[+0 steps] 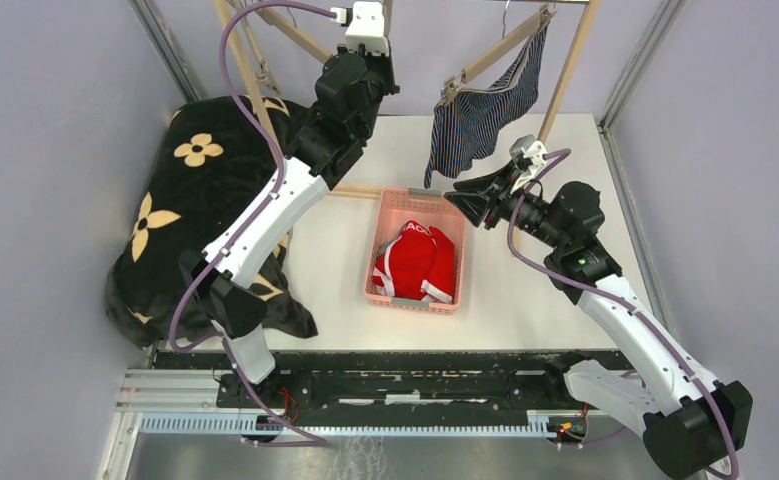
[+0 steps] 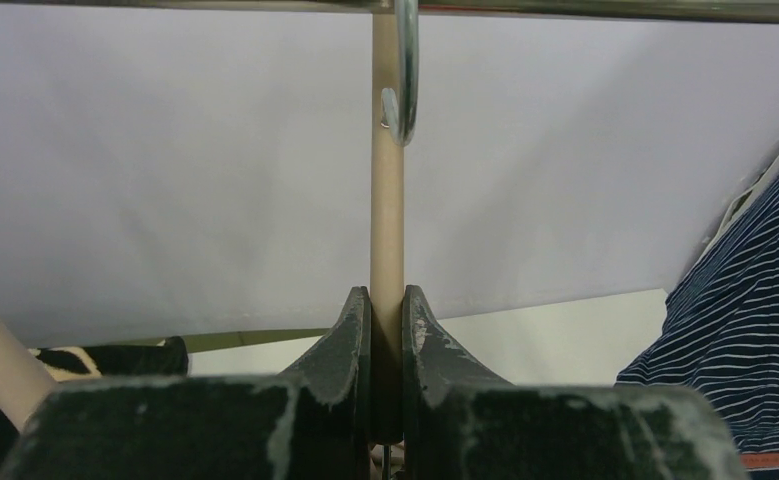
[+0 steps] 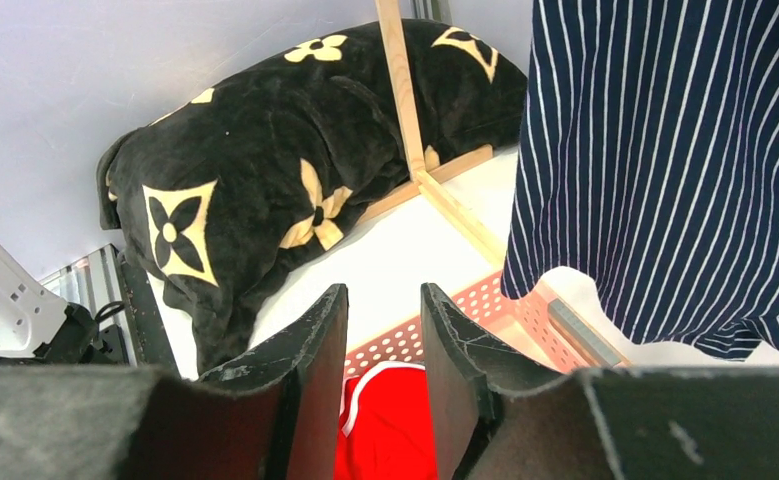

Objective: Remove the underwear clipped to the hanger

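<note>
From above, the dark blue boxers (image 1: 485, 115) hang clipped to the wooden hanger (image 1: 492, 58); the red briefs (image 1: 417, 262) lie in the pink basket (image 1: 413, 197) on the worktop (image 1: 525, 290); the right end effector (image 1: 460, 203) hovers beside the basket. Only the left wrist view shows the left end effector (image 2: 386, 330) clamped on a wooden hanger's level bar under a metal hook (image 2: 405, 80). The right wrist view shows its own fingers (image 3: 317, 350) apart and empty, with red cloth under the gap.

A black flowered blanket (image 1: 205, 200) lies left of the pink basket (image 1: 377, 245).

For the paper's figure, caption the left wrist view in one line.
Left gripper shut on a wooden hanger's level bar, metal hook above; striped blue boxers hang at right.
</note>
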